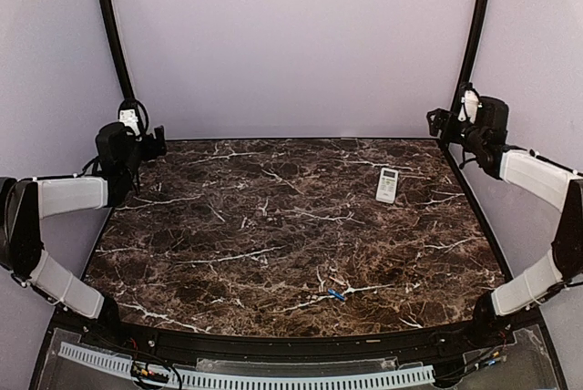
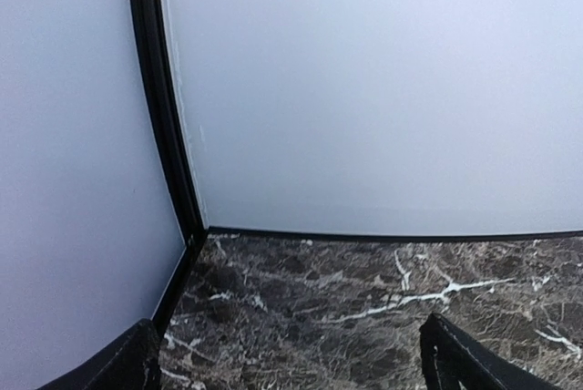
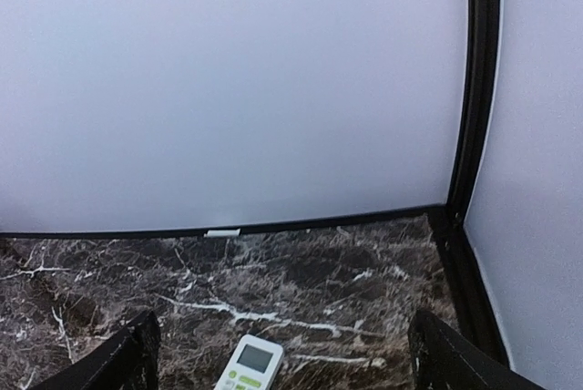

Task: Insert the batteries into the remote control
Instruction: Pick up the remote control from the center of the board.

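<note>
The white remote control lies face up on the marble table at the far right, its display end toward the back wall. It also shows at the bottom of the right wrist view, between my open fingers. A tiny blue battery lies near the front middle of the table; I cannot tell whether a second one lies beside it. My left gripper is open and empty at the far left corner, well above the table. My right gripper is open and empty at the far right corner, above and in front of the remote.
The marble table is bounded by pale walls with black corner posts. A small white strip lies at the foot of the back wall. A white slotted rail runs along the near edge.
</note>
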Tool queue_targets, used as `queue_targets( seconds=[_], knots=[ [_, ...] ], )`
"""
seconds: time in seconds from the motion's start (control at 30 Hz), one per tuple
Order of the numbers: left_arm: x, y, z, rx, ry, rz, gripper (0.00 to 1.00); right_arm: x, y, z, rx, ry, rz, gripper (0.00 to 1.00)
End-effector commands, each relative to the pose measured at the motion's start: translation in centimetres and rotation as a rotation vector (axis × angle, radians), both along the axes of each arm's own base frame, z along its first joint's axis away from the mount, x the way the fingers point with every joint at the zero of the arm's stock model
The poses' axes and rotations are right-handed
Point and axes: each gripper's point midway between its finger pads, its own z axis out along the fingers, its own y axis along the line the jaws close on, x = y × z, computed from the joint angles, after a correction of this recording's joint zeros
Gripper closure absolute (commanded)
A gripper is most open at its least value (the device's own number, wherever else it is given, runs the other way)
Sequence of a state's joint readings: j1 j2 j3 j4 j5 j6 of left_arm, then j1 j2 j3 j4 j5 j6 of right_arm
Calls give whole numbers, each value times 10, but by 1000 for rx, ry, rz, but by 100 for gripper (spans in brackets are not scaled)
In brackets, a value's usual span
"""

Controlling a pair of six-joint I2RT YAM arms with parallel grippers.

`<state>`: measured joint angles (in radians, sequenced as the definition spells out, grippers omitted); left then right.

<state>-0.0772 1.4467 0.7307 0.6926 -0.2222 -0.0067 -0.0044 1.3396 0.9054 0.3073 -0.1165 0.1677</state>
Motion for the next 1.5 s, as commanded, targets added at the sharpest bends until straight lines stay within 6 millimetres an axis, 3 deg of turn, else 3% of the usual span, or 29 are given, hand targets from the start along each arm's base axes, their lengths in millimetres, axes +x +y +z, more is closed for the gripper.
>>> queue_targets(
  seconds=[0.0, 0.17, 0.37, 0.53, 0.63, 0.73, 0.87, 0.93, 1.0, 1.1, 1.2, 1.27, 1.37, 1.47],
  knots=[
    [-2, -28, 46, 56, -34, -49, 1, -2, 38, -86, 24, 471, -63, 9],
    [-9, -53, 73, 18, -43, -121, 1, 9, 73, -138, -101, 694, -155, 7],
    [-30, -77, 85, -89, -82, -243, 1, 29, 88, -206, -140, 913, -205, 2],
    [-39, -102, 100, -90, -121, -372, 1, 36, 108, -243, -130, 1000, -179, 3],
    [-39, -100, 98, -92, -126, -360, 1, 30, 108, -258, -149, 1037, -202, 6],
    [-39, -99, 98, -92, -128, -355, 1, 21, 114, -266, -156, 1050, -185, 16],
    [-46, -102, 105, -95, -171, -378, 1, 12, 119, -271, -162, 1062, -160, 48],
    [-51, -108, 106, -85, -193, -421, 1, 8, 121, -272, -158, 1071, -141, 59],
    [-56, -118, 106, -59, -201, -481, 2, 6, 125, -267, -147, 1060, -111, 66],
    [-71, -153, 100, 48, -202, -662, 4, 1, 145, -250, -129, 1023, 32, 72],
    [-99, -198, 85, 186, -216, -901, 6, -15, 182, -225, -111, 1000, 259, 77],
    [-119, -223, 65, 294, -200, -1034, 6, -34, 208, -211, -120, 994, 413, 79],
    [-150, -256, 32, 485, -164, -1193, 7, -76, 257, -189, -107, 982, 675, 81],
    [-193, -286, -15, 770, -135, -1358, 10, -124, 303, -169, -104, 981, 890, 82]
  ],
)
